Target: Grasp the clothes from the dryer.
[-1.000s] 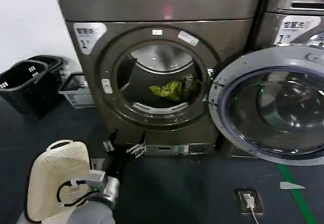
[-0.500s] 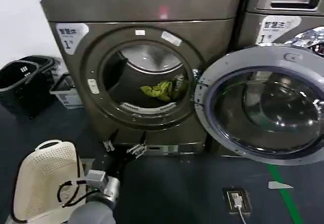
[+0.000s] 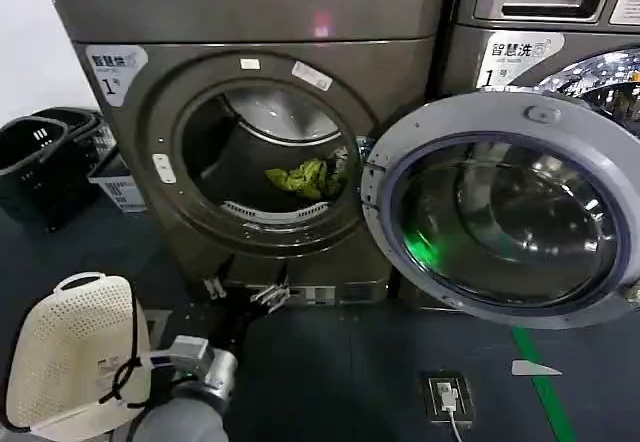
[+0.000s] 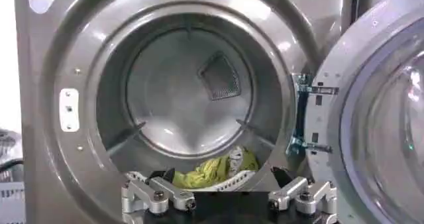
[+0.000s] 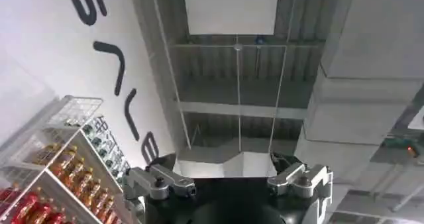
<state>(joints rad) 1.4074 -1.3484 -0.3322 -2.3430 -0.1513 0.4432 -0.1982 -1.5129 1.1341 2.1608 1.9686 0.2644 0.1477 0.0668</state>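
Crumpled yellow-green clothes (image 3: 303, 178) lie low inside the bronze-grey dryer (image 3: 250, 72), a smooth metal drum behind a round porthole.

The left gripper (image 3: 243, 293), fingers spread apart, sits in front of the dryer and below its mouth, well short of the clothes. The glass door (image 3: 500, 212) is swung open beside the dryer. The right gripper (image 5: 228, 182), also spread, points at a ceiling.

The dryer (image 3: 250, 142) loses its top past the head view's edge. The drum's lower lip hides the underside of the clothes (image 3: 300, 177) (only their upper folds show). The open door (image 3: 500, 202) runs off the right edge.
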